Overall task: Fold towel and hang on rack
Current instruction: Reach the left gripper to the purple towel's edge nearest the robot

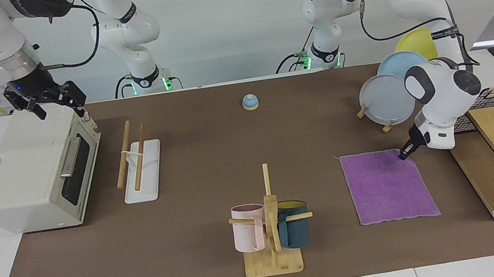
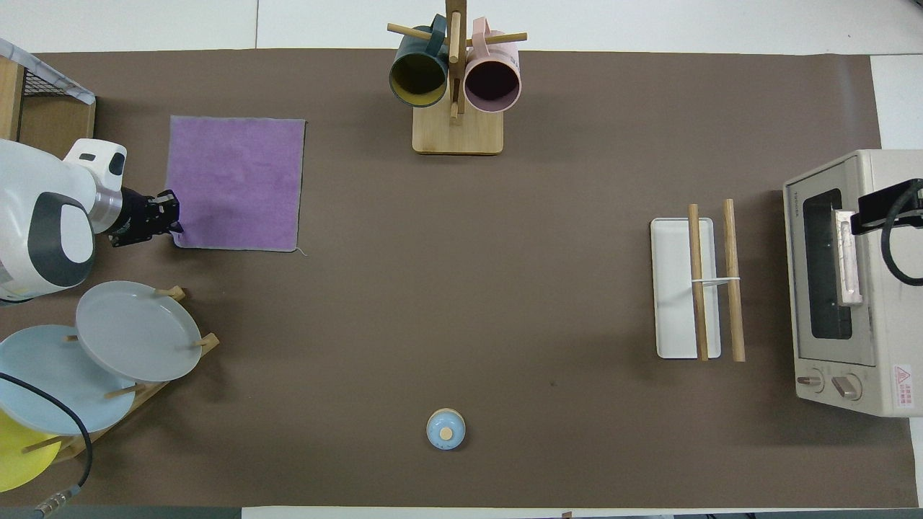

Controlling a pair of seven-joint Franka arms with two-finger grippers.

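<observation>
The left gripper (image 1: 405,154) is pinched shut on the corner of the flat purple towel (image 1: 386,186) nearest the robots. The right gripper (image 1: 50,101) hangs spread open over the toaster oven (image 1: 29,174), holding nothing.

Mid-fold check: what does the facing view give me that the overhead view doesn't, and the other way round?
Facing only: the whole right gripper, open, up over the toaster oven.
Overhead only: the oven's knobs and the mugs' insides.
Both: the left gripper's tip down on the towel's corner; the towel lying flat, unfolded; the rack bare.
</observation>
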